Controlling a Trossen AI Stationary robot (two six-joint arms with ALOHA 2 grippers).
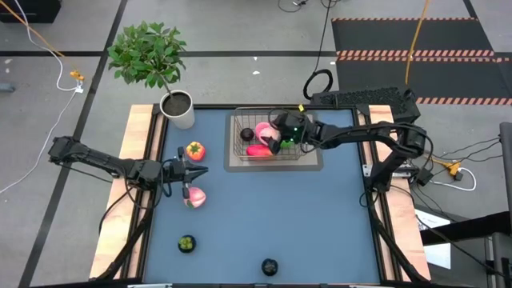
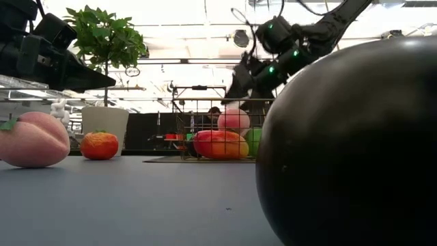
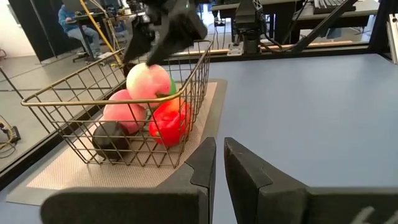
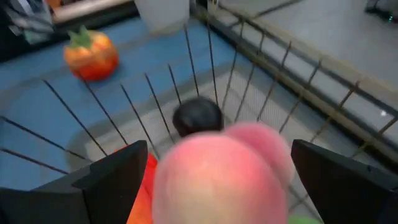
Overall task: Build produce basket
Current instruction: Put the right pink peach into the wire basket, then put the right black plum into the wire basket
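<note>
Already the basket (image 1: 274, 142), at the counter's (image 1: 320, 216) far side, holds several produce pieces; the right tool (image 1: 276, 136) hangs over it, open above a pink peach (image 3: 148, 82). Nearer, the left tool (image 1: 194, 170), clenched and empty, waits beside another peach (image 1: 194, 197). Four pieces remain outside.

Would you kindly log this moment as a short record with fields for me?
basket: wire mesh, on a mat at the table's far side
inside basket: red-orange oval, dark round one, pink peach, something green
right gripper: over the basket, open, holding nothing
left gripper: waiting above the table, shut, empty
still on table: loose peach, orange-red one with green top, two dark round ones
nearby: potted plant at the far-left corner
</note>
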